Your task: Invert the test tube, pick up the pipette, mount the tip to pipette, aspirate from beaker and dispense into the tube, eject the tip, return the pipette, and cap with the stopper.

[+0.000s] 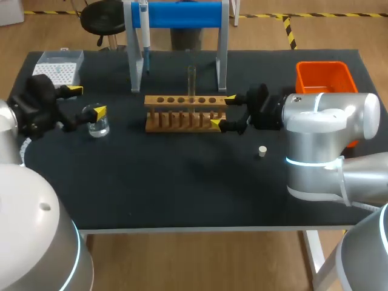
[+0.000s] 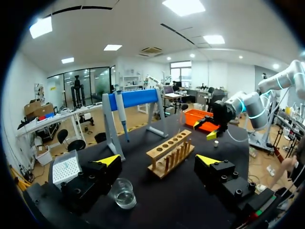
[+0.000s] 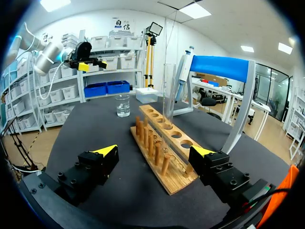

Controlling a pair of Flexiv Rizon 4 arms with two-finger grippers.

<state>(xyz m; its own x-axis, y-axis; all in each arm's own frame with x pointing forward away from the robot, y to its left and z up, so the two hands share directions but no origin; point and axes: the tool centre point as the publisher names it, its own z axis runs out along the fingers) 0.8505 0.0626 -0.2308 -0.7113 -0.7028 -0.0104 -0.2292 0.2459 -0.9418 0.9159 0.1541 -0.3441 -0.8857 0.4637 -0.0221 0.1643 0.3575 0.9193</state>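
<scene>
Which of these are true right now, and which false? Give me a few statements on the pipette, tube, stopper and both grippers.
1. The blue-and-white pipette hangs on the blue-barred stand. True.
2. The clear glass test tube stands vertically in the wooden rack. True.
3. The small white stopper sits in the tube's mouth. False: it lies on the black table, apart from the rack, by the right arm.
4. The left gripper is shut on the clear glass beaker. False: it is open, and the beaker stands close beside one finger.
5. The right gripper is open at the rack's end. True.
</scene>
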